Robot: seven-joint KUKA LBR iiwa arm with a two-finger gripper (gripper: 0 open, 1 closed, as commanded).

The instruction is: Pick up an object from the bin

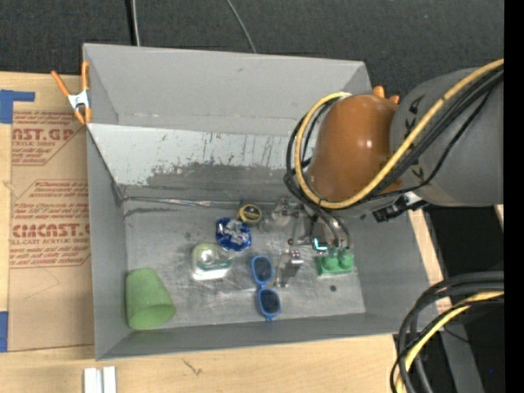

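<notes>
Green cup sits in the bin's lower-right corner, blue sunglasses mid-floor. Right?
Not quite. The camera view shows the green cup in the lower-left corner of the bin, not the lower-right. The blue sunglasses are mid-floor, as you say.

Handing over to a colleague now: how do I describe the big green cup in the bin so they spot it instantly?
Take the grey metal bin and look at its floor's lower-left corner in the camera view. A pale green tapered plastic cup sits there alone. It is larger and paler than the small bright green block far right.
</notes>
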